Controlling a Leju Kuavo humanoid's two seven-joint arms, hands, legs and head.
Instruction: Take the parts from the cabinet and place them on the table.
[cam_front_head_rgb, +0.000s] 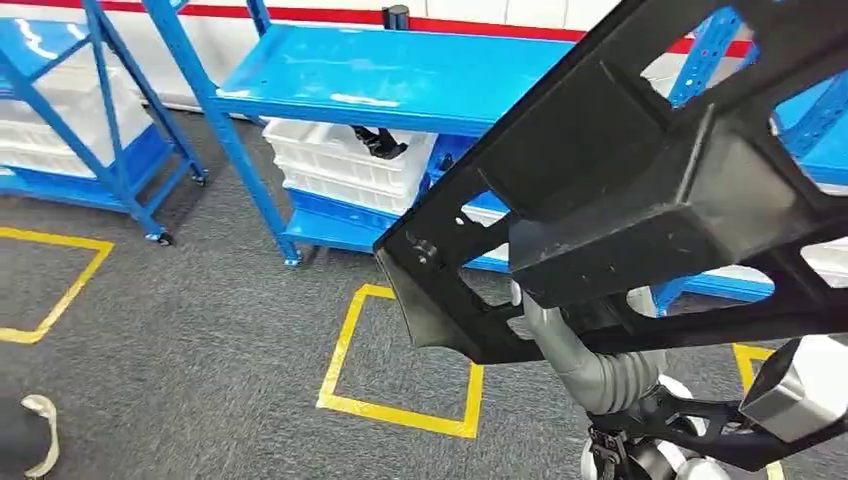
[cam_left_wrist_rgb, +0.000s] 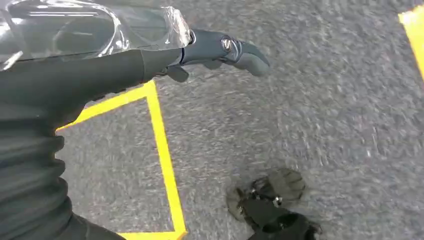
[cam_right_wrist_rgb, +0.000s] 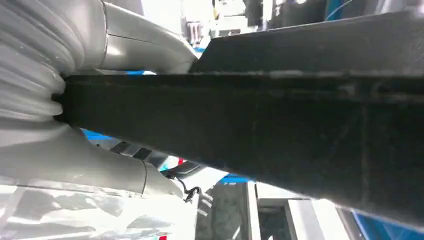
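Note:
A large black plastic frame part (cam_front_head_rgb: 640, 190) hangs close in front of my head camera, tilted and covering the right half of the view. My right hand (cam_front_head_rgb: 575, 345) reaches up from below and grips it; in the right wrist view its grey fingers (cam_right_wrist_rgb: 75, 165) close around the part's dark bar (cam_right_wrist_rgb: 280, 130). My left hand (cam_left_wrist_rgb: 100, 70) hangs over the grey carpet with a dark finger (cam_left_wrist_rgb: 230, 50) stretched out and nothing in it. Another black part (cam_front_head_rgb: 380, 142) lies in a white bin (cam_front_head_rgb: 340, 160) on the blue cabinet (cam_front_head_rgb: 390, 75).
A second blue rack (cam_front_head_rgb: 110, 150) with white bins stands at the left. Yellow tape squares (cam_front_head_rgb: 400, 410) mark the grey carpet in front of the cabinet. A shoe (cam_front_head_rgb: 35, 440) shows at the lower left edge.

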